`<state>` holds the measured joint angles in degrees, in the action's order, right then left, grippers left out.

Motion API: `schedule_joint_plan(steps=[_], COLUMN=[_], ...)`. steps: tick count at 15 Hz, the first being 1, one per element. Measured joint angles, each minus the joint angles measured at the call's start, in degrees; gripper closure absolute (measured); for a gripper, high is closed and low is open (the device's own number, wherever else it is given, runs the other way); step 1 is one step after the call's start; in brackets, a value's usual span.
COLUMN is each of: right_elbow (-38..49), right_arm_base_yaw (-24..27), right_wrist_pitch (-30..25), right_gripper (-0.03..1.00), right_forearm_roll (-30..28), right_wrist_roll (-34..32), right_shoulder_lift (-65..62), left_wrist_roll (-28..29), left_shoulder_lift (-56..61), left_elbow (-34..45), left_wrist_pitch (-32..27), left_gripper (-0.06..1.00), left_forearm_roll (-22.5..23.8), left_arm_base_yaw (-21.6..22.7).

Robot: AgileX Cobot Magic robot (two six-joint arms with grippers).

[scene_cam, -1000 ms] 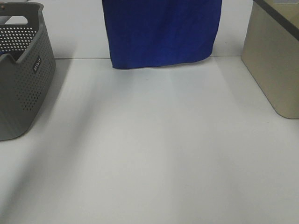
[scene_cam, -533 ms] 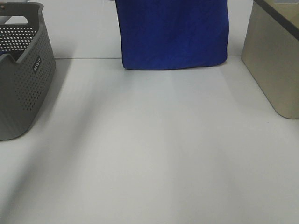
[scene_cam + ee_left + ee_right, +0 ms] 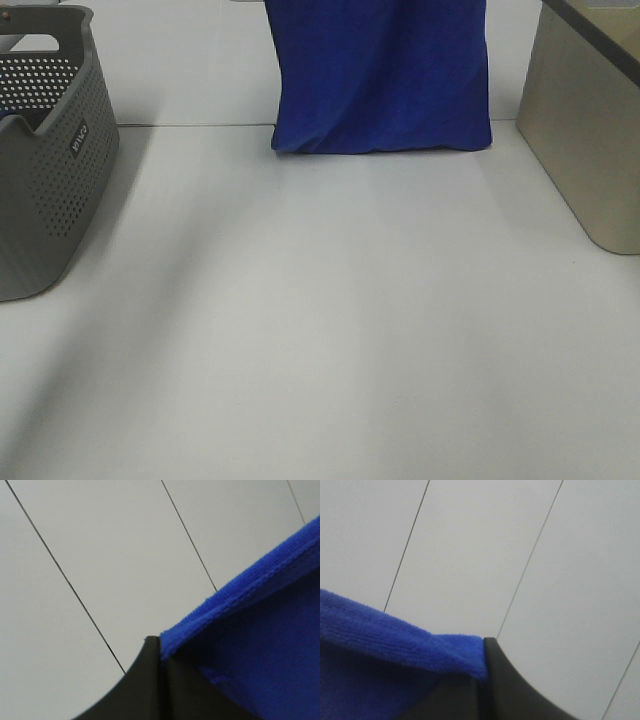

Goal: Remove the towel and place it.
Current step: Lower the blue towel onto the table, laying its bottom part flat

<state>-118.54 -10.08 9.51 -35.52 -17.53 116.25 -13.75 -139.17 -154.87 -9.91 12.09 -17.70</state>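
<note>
Your towel (image 3: 380, 75) hangs spread out as a flat blue sheet at the far middle of the white table (image 3: 320, 320). Its upper edge runs out of the overhead view. Its lower hem sits level with the rear of the tabletop, a little bunched at the left corner; you cannot tell whether it touches the surface.

At the left wrist, your left gripper (image 3: 160, 645) is clenched on the stitched hem of the towel (image 3: 260, 630), the black fingers pressed together with the cloth pinched at their tips. At the right wrist, your right gripper (image 3: 482, 655) is likewise closed on an upper corner of the towel (image 3: 380, 670).

Behind both wrists is a pale panelled wall (image 3: 125, 555) crossed by thin dark seams (image 3: 65, 580).

On the tabletop, a grey perforated basket (image 3: 45, 190) stands at the left edge and a beige bin (image 3: 585, 140) with a dark rim at the right, both well apart from the towel. The surface between them is plain white with soft shadows.
</note>
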Motion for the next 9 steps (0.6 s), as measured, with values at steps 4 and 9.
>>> schedule_joint_plan(steps=[4,9], right_elbow=[0.0,0.0], right_arm_base_yaw=[-0.9,-2.4], right_wrist_pitch=[-12.0,-39.5], right_gripper=[0.95,0.95], right_forearm_roll=[0.9,21.9], right_wrist_roll=[-5.4,3.2], right_shoulder_lift=[-0.2,-5.6], left_wrist_roll=[-0.9,-8.4], left_shoulder_lift=[1.6,6.0], left_elbow=[0.0,-0.5], left_wrist_pitch=[-15.5,-42.2], left_gripper=[0.94,0.94], left_forearm_roll=[-5.3,-18.0], left_arm_base_yaw=[-0.8,-1.0])
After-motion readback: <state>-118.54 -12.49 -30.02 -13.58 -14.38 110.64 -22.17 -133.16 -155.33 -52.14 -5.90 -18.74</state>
